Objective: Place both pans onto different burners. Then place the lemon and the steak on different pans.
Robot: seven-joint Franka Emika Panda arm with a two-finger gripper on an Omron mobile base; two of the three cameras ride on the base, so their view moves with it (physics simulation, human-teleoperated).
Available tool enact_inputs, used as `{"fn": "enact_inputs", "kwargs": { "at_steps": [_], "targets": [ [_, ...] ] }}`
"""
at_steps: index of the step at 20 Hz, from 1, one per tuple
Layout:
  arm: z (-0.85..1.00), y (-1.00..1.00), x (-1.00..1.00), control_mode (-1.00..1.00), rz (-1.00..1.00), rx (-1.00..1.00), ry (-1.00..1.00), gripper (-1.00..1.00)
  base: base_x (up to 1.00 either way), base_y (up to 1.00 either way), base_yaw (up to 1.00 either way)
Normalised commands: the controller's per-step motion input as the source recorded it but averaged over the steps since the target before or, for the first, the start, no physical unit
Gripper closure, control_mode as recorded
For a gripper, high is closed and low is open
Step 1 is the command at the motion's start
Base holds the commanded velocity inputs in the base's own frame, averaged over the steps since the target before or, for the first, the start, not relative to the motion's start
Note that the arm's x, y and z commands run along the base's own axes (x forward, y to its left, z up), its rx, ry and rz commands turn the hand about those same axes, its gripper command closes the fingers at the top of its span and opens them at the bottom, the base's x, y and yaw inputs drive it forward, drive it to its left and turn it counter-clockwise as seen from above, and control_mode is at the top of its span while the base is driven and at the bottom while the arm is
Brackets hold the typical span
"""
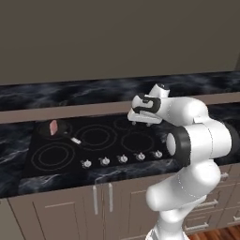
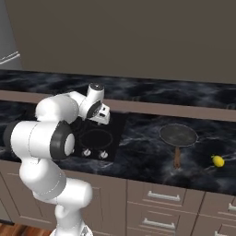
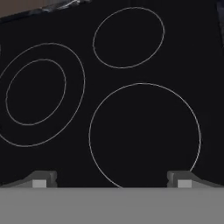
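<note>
**Empty hand over the cooktop, grey pan not yet fetched**

My hand [image 3: 112, 183] hung over the cooktop [image 3: 52, 166] with its fingers wide apart and nothing between them, above a bare burner ring [image 3: 145, 139]. Far to my left, the small black pan [image 1: 55, 128] already sat on a burner with the steak [image 1: 53, 127] in it. To my right on the bench [image 2: 138, 156] lay the grey pan [image 2: 178, 135], the lemon [image 2: 218, 161] near it. I judged the grey pan came next: grip its brown handle [image 2: 177, 158] squarely and carry it level.

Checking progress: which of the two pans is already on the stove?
The small black pan, at the cooktop's back left corner with the steak in it. The wider pan with the brown handle sits on the counter, right of the cooktop, near the lemon.
</note>
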Motion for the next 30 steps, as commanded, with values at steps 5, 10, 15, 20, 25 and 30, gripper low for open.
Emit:
{"fn": "enact_inputs", "kwargs": {
  "at_steps": [5,10,15,20,25,30],
  "targets": [
    [0.0,0.0,0.0,1.0,0.0,0.0,0.0,-1.0,0.0,-0.46,0.0],
    [0.0,0.0,0.0,1.0,0.0,0.0,0.0,-1.0,0.0,-0.44,0.0],
    [0.0,0.0,0.0,1.0,0.0,0.0,0.0,-1.0,0.0,-0.45,0.0],
    [0.0,0.0,0.0,1.0,0.0,0.0,0.0,-1.0,0.0,-0.43,0.0],
    [0.0,0.0,0.0,1.0,0.0,0.0,0.0,-1.0,0.0,-0.39,0.0],
    [0.0,0.0,0.0,1.0,0.0,0.0,0.0,-1.0,0.0,-0.33,0.0]
  ]
}}
